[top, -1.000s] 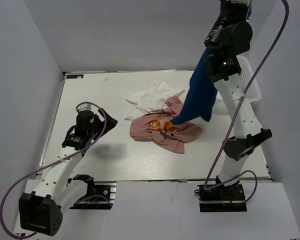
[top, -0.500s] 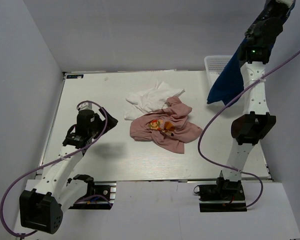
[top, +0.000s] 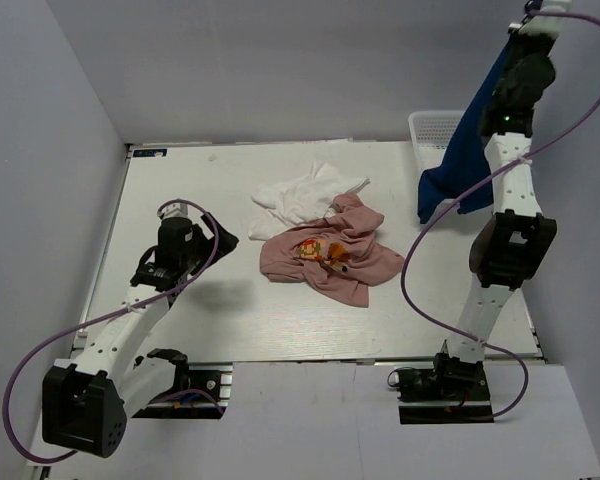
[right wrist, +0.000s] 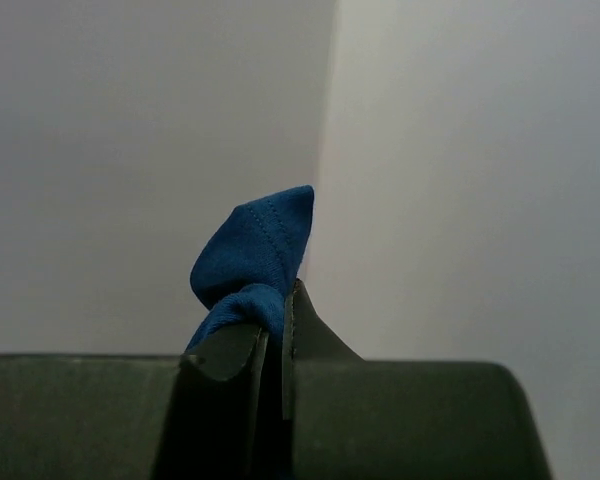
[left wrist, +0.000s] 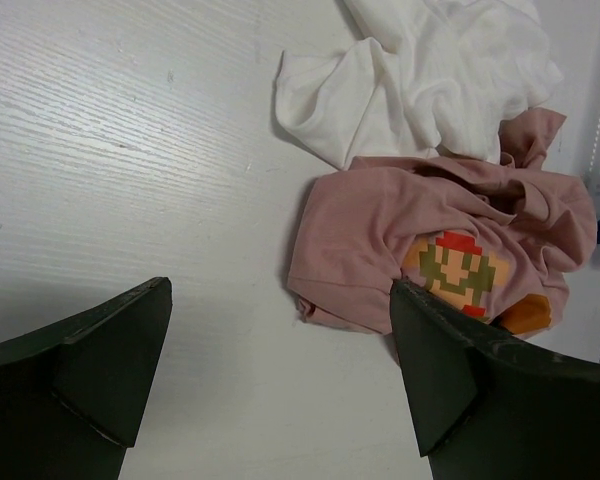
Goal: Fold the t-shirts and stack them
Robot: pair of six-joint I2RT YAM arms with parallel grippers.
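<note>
The navy blue t-shirt [top: 460, 160] hangs from my right gripper [top: 533, 14], raised high at the far right. In the right wrist view the jaws are shut on a bunched fold of it [right wrist: 255, 255]. The dusty pink t-shirt [top: 325, 255] with its yellow-orange print lies crumpled mid-table. The white t-shirt [top: 300, 195] lies crumpled just behind it, touching it. My left gripper [top: 220, 238] is open and empty, low over the table left of the pink shirt. The left wrist view shows the pink shirt [left wrist: 380, 235] and the white shirt [left wrist: 420, 80].
A white mesh basket [top: 438, 128] stands at the far right corner, partly hidden behind the hanging navy shirt. Grey walls close in the table [top: 180, 200] on the left, back and right.
My right arm has swung down and to the right, carrying the navy shirt off the pink one until it hangs near the basket. The left gripper has barely moved.
</note>
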